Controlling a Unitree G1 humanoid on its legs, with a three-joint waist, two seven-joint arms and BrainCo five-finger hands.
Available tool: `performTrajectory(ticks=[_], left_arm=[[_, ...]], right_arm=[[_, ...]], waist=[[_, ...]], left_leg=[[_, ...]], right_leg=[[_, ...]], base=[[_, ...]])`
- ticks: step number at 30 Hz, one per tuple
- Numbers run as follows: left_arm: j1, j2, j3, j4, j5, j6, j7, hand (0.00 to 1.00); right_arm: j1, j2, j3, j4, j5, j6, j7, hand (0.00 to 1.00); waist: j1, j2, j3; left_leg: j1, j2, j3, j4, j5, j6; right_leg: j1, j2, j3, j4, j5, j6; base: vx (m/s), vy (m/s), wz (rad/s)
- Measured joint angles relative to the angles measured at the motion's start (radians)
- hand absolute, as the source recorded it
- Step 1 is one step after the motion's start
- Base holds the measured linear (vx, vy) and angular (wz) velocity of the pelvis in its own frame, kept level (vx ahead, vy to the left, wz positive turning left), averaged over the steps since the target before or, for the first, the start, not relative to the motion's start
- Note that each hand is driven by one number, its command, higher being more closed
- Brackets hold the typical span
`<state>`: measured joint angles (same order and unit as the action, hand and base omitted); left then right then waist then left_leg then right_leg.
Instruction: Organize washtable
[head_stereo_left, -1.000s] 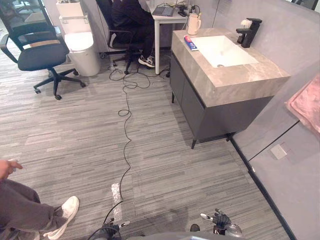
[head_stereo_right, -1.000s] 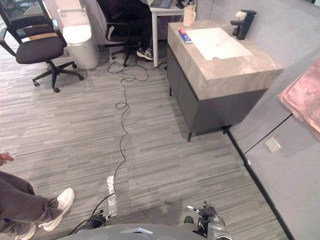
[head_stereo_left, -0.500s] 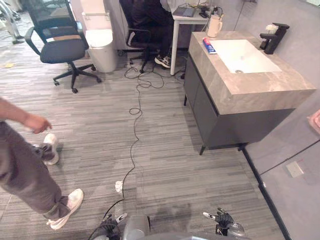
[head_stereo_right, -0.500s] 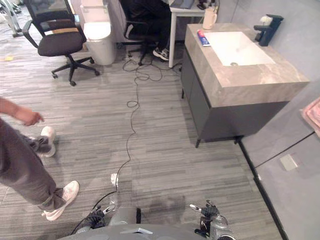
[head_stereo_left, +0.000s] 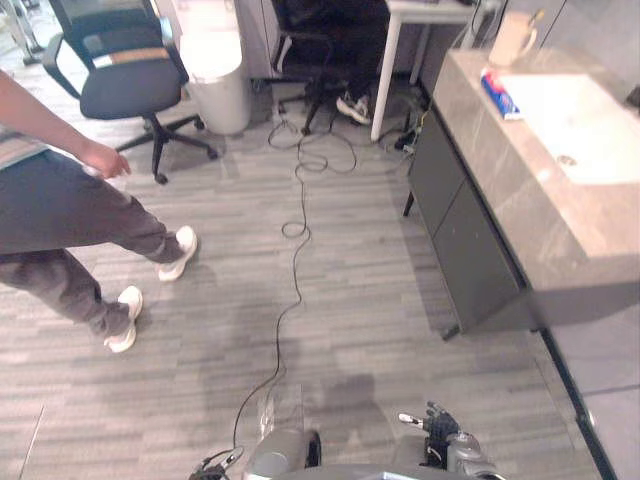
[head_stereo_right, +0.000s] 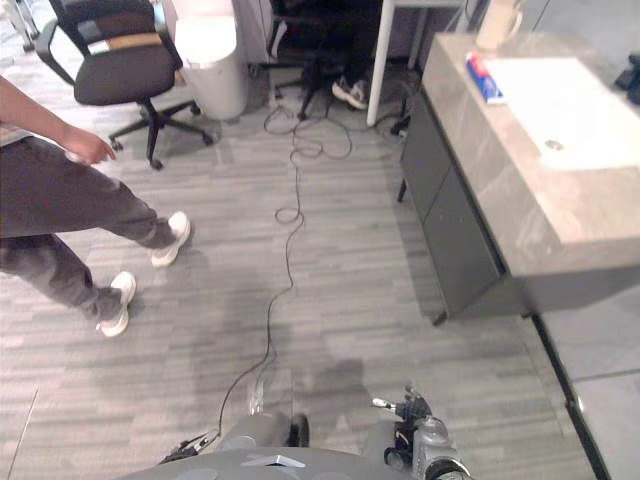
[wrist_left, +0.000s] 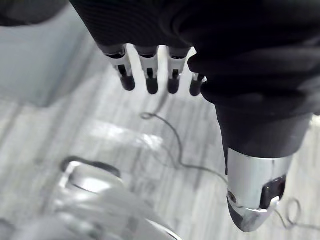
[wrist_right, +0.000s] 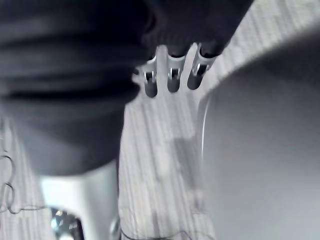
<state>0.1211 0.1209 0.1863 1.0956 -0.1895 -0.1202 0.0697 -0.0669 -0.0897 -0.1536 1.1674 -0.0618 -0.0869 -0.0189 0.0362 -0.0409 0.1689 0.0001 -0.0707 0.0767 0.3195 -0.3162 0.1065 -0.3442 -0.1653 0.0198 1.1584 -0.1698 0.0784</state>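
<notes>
Washtable worktop (head_stereo_left: 520, 190) at 2 o'clock, well apart from me, out of reach by my judgement. A red-and-blue tube (head_stereo_left: 497, 93) lies beside the basin (head_stereo_left: 590, 125), with the cup (head_stereo_left: 512, 40) past it. Left hand (wrist_left: 149, 70) and right hand (head_stereo_left: 441, 432) hang low at 6 o'clock, fingers straight, empty — parked for walking, I'd say. Person (head_stereo_left: 60, 200) at 9 o'clock. The worktop's right side is cut off; the tap (head_stereo_right: 631, 78) barely shows.

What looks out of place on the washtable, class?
A red-and-blue tube lies loose and flat on the washtable counter, between the front edge and the basin, rather than stored upright like the cup nearby. Nothing looks spilled or damaged.
</notes>
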Motion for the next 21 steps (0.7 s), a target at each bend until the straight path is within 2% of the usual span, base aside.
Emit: performTrajectory(ticks=[1, 2, 3, 4, 5, 6, 7, 8, 9, 10, 11, 12, 13, 14, 15, 16, 17, 18, 19, 20, 21], left_arm=[[-0.015, 0.002, -0.012, 0.000, 0.000, -0.002, 0.000, 0.00], [-0.060, 0.005, -0.032, 0.000, 0.001, -0.004, -0.002, 0.00], [-0.107, -0.005, -0.038, -0.001, 0.002, -0.006, -0.006, 0.00], [-0.124, -0.010, -0.039, -0.004, 0.002, -0.009, -0.009, 0.00], [-0.140, -0.020, -0.049, -0.021, 0.002, -0.014, -0.014, 0.00], [-0.150, -0.025, -0.068, -0.036, 0.004, -0.021, -0.016, 0.00], [-0.154, -0.037, -0.068, -0.034, 0.005, -0.022, -0.018, 0.00], [-0.153, -0.075, -0.060, -0.032, 0.022, -0.021, -0.021, 0.00], [-0.151, -0.083, -0.056, -0.032, 0.022, -0.020, -0.021, 0.00], [-0.145, -0.113, -0.024, -0.028, 0.044, -0.018, -0.022, 0.00], [-0.136, -0.136, 0.016, -0.029, 0.049, -0.013, -0.022, 0.00], [-0.126, -0.143, 0.028, -0.032, 0.049, -0.012, -0.023, 0.00], [-0.116, -0.141, 0.046, -0.041, 0.049, -0.014, -0.030, 0.00], [-0.118, -0.119, 0.046, -0.041, 0.049, -0.016, -0.042, 0.00], [-0.117, -0.105, 0.045, -0.041, 0.049, -0.016, -0.044, 0.00], [-0.107, -0.081, 0.043, -0.037, 0.049, -0.014, -0.045, 0.00], [-0.085, -0.070, 0.055, -0.049, 0.038, -0.021, -0.048, 0.00], [-0.080, -0.064, 0.055, -0.058, 0.040, -0.022, -0.048, 0.00], [-0.078, -0.054, 0.052, -0.056, 0.041, -0.022, -0.047, 0.00], [-0.067, -0.059, 0.050, -0.042, 0.043, -0.019, -0.047, 0.00], [-0.058, -0.064, 0.051, -0.035, 0.043, -0.017, -0.046, 0.00]], right_arm=[[-0.001, 0.002, -0.005, -0.014, 0.004, -0.004, 0.003, 0.00], [-0.013, -0.005, -0.004, -0.042, 0.003, -0.019, 0.005, 0.00], [-0.015, -0.014, -0.012, -0.063, 0.002, -0.018, 0.006, 0.00], [-0.010, -0.016, -0.021, -0.072, 0.003, -0.018, 0.005, 0.00], [-0.001, -0.014, -0.048, -0.069, 0.003, -0.018, 0.000, 0.00], [0.007, -0.015, -0.070, -0.065, 0.004, -0.014, -0.003, 0.00], [0.011, -0.018, -0.089, -0.061, 0.005, -0.010, -0.004, 0.00], [0.030, -0.015, -0.132, -0.057, 0.017, -0.009, -0.003, 0.00], [0.032, -0.015, -0.139, -0.057, 0.022, -0.009, -0.004, 0.00], [0.032, -0.019, -0.177, -0.060, 0.028, -0.001, -0.003, 0.00], [0.043, -0.018, -0.202, -0.062, 0.043, 0.012, -0.004, 0.00], [0.048, -0.017, -0.202, -0.065, 0.044, 0.014, -0.005, 0.00], [0.050, -0.015, -0.201, -0.065, 0.045, 0.014, -0.006, 0.00], [0.046, -0.009, -0.201, -0.056, 0.044, 0.022, -0.006, 0.00], [0.041, -0.004, -0.199, -0.051, 0.044, 0.025, -0.006, 0.00], [0.038, 0.007, -0.198, -0.034, 0.047, 0.024, -0.007, 0.00], [0.029, 0.017, -0.201, -0.028, 0.061, 0.023, -0.010, 0.00], [0.024, 0.020, -0.202, -0.029, 0.073, 0.021, -0.012, 0.00], [0.013, 0.019, -0.203, -0.029, 0.085, 0.020, -0.017, 0.00], [0.010, 0.010, -0.201, -0.029, 0.093, 0.015, -0.020, 0.00], [0.016, 0.006, -0.200, -0.029, 0.101, 0.011, -0.021, 0.00]], waist=[[-0.011, 0.000, 0.005], [-0.034, 0.001, 0.031], [-0.045, 0.010, 0.047], [-0.052, 0.013, 0.049], [-0.067, 0.009, 0.049], [-0.081, 0.007, 0.052], [-0.083, 0.008, 0.051], [-0.082, 0.033, 0.041], [-0.082, 0.040, 0.040], [-0.084, 0.074, 0.043], [-0.083, 0.093, 0.038], [-0.077, 0.097, 0.037], [-0.070, 0.103, 0.041], [-0.053, 0.093, 0.051], [-0.040, 0.082, 0.058], [-0.023, 0.060, 0.053], [-0.015, 0.042, 0.040], [-0.011, 0.035, 0.036], [-0.002, 0.039, 0.031], [-0.002, 0.073, 0.019], [-0.001, 0.090, 0.008]], left_leg=[[0.028, 0.000, -0.010, -0.022, -0.001, -0.001], [0.091, 0.000, -0.035, -0.059, -0.005, -0.005], [0.151, 0.014, -0.050, -0.093, -0.015, -0.010], [0.172, 0.020, -0.061, -0.111, -0.020, -0.014], [0.227, 0.024, -0.087, -0.162, -0.023, -0.018], [0.291, 0.031, -0.122, -0.216, -0.032, -0.033], [0.314, 0.042, -0.143, -0.218, -0.035, -0.036], [0.310, 0.073, -0.150, -0.127, -0.034, -0.037], [0.300, 0.079, -0.150, -0.094, -0.033, -0.039], [0.236, 0.115, -0.139, 0.121, 0.001, -0.093], [0.123, 0.146, -0.136, 0.393, 0.147, -0.164], [0.069, 0.157, -0.139, 0.517, 0.262, -0.199], [-0.026, 0.192, -0.118, 0.735, 0.286, -0.225], [-0.093, 0.214, -0.076, 0.852, 0.236, -0.159], [-0.115, 0.216, -0.049, 0.874, 0.212, -0.137], [-0.178, 0.215, 0.008, 0.850, 0.163, -0.117], [-0.253, 0.213, 0.058, 0.761, 0.112, -0.114], [-0.286, 0.209, 0.074, 0.683, 0.096, -0.121], [-0.322, 0.190, 0.090, 0.459, 0.099, -0.130], [-0.326, 0.180, 0.082, 0.161, 0.146, -0.160], [-0.324, 0.178, 0.079, 0.018, 0.188, -0.163]], right_leg=[[-0.040, 0.019, -0.022, -0.029, -0.016, -0.005], [-0.093, 0.037, -0.082, -0.148, -0.032, -0.027], [-0.120, 0.054, -0.128, -0.364, -0.023, -0.028], [-0.124, 0.059, -0.149, -0.494, -0.011, -0.020], [-0.108, 0.052, -0.177, -0.794, 0.069, -0.007], [-0.108, 0.053, -0.175, -0.925, 0.155, -0.005], [-0.104, 0.063, -0.168, -0.898, 0.217, -0.024], [-0.114, 0.094, -0.140, -0.807, 0.261, -0.085], [-0.114, 0.098, -0.145, -0.788, 0.249, -0.100], [-0.079, 0.124, -0.184, -0.747, 0.182, -0.116], [-0.017, 0.157, -0.196, -0.750, 0.131, -0.135], [0.022, 0.171, -0.197, -0.762, 0.110, -0.145], [0.114, 0.201, -0.196, -0.794, 0.078, -0.163], [0.227, 0.221, -0.177, -0.841, 0.061, -0.181], [0.284, 0.221, -0.164, -0.869, 0.058, -0.185], [0.376, 0.207, -0.137, -0.928, 0.054, -0.190], [0.437, 0.185, -0.125, -0.975, 0.041, -0.180], [0.457, 0.172, -0.117, -0.991, 0.026, -0.166], [0.497, 0.147, -0.109, -1.013, -0.022, -0.126], [0.527, 0.145, -0.105, -1.020, -0.058, -0.111], [0.543, 0.145, -0.101, -1.025, -0.075, -0.103]], base=[[-0.01, -0.120, 0.61], [-0.26, -0.145, 0.73], [-0.28, -0.114, 0.71], [-0.27, -0.050, 0.80], [-0.07, -0.073, 0.94], [0.13, -0.116, 0.94], [0.59, -0.237, 0.62], [0.59, -0.199, 0.26], [0.75, -0.230, 0.15], [0.58, -0.182, 0.05], [0.58, -0.189, -0.03], [0.40, -0.154, -0.13], [0.27, -0.092, -0.22], [0.21, -0.055, -0.26], [0.07, 0.001, -0.38], [-0.06, 0.017, -0.42], [-0.13, 0.023, -0.39], [-0.24, 0.018, -0.38], [-0.33, 0.057, -0.32], [-0.32, 0.081, -0.29], [-0.14, 0.152, -0.25]])
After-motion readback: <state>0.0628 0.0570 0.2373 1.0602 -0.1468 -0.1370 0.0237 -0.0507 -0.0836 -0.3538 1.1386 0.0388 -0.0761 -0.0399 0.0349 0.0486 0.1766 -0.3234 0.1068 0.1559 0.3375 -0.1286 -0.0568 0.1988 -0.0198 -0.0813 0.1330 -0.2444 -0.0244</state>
